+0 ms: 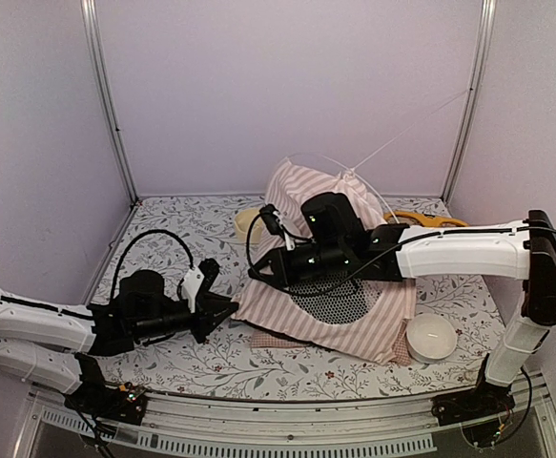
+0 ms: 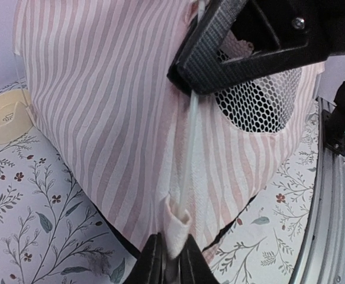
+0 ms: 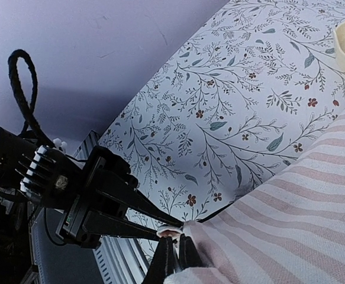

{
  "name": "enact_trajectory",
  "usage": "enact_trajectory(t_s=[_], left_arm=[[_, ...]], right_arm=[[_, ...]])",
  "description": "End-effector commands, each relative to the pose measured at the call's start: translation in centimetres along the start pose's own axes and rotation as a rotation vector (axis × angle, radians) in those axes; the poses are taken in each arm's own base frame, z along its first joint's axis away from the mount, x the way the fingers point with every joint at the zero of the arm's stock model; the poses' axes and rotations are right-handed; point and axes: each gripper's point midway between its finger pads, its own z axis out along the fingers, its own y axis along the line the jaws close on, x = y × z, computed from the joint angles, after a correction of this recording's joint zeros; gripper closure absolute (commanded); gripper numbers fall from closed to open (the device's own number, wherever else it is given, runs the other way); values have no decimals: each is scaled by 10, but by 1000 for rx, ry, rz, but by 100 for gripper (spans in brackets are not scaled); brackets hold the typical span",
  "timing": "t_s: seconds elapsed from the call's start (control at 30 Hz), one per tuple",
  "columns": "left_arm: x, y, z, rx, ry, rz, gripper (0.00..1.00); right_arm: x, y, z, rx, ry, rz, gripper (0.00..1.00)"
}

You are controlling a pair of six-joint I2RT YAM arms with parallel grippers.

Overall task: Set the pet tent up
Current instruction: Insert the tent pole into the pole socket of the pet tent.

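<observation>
Left wrist view: pet tent [image 2: 101, 118] corner pocket [image 2: 177, 228] pinched in left pincer [image 2: 171, 263], pole [image 2: 190, 139] clamped by right pincer [image 2: 184, 80]; pole end is best held seated before release.

Top camera looks down from behind — wrist cameras, close in, share the pet tent [image 2: 101, 118].

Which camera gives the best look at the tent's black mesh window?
Top external: the mesh window shows as most of an oval on the pet tent, its top hidden by the right gripper. Left wrist catches only a patch beside that gripper. Right wrist shows striped fabric, no mesh.
</observation>
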Motion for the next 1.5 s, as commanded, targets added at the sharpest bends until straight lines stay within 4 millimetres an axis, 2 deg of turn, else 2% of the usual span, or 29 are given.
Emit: enact_trajectory(t_s=[0.0,0.3,0.63,1.23,1.33,1.47], left_arm=[[-21,-3,0,5,-59,13,86],[-18,-1,-4,-10,-48,15,84],[-18,-5,-1,13,-38,21,88],[-9,-2,2,-2,10,13,84],[-12,-2,3,-1,3,16,87],[-16,-3,5,0,-5,24,100]], right_arm=[[7,-12,8,48,17,-38,100],[6,-14,9,66,12,-37,100],[4,-13,9,61,10,-37,100],[3,-12,10,61,6,-41,100],[3,-12,10,57,7,-42,100],[3,-11,10,53,7,-45,100]])
